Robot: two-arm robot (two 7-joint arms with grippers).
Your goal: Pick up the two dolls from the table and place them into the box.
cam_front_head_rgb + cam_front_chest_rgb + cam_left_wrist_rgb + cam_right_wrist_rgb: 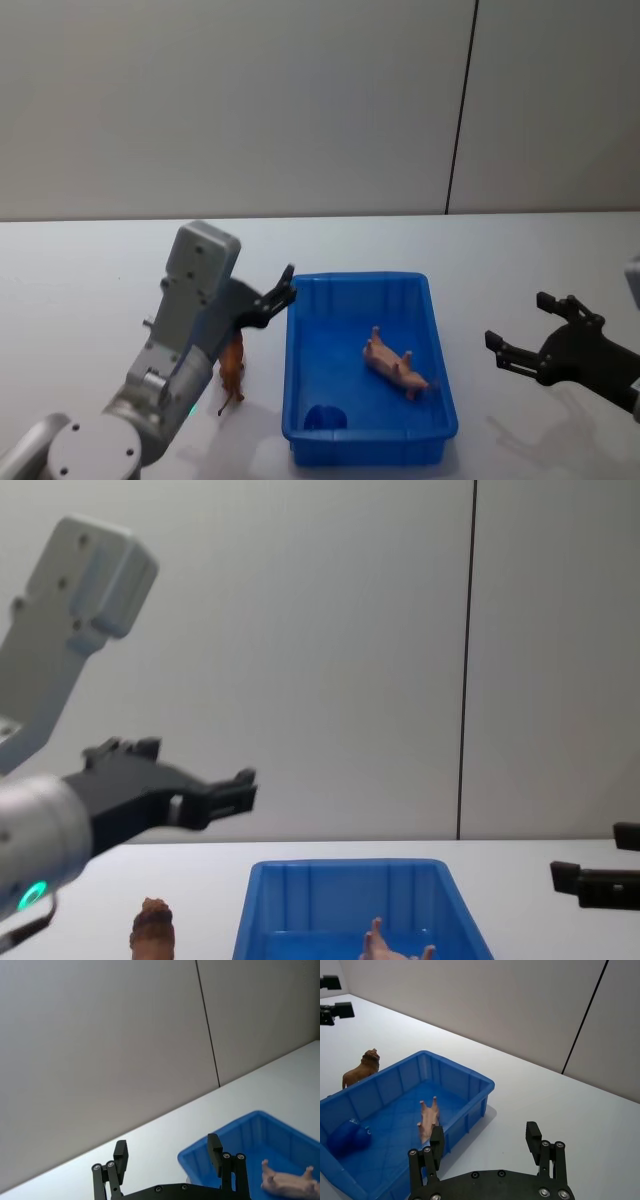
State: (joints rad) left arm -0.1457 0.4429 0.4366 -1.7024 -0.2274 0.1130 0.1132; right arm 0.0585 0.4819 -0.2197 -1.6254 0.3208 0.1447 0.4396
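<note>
In the head view the left tool (288, 285) hangs over the table (80, 270), just beside the left wall of the blue box (360, 280). The brown doll (233, 368) stands on the table under that arm, close to the box but outside it. The pink doll (395, 365) lies inside the box, near its right wall. A dark blue thing (325, 416) sits in the near left corner of the box. The right tool (518, 320) hangs over the table to the right of the box, well apart from it, with its fingers wide and nothing in them. In the left wrist view the left tool (167, 1150) is spread wide and holds nothing, and the box (235, 1132) with the pink doll (287, 1182) shows past it. In the right wrist view the right tool (485, 1137) is wide and bare, the pink doll (429, 1119) lies on the box (455, 1062) floor, and the brown doll (362, 1070) stands outside the far wall. In the chest view the left tool (235, 790) is high above the brown doll (152, 925), and the right tool (590, 855) shows at the right edge
</note>
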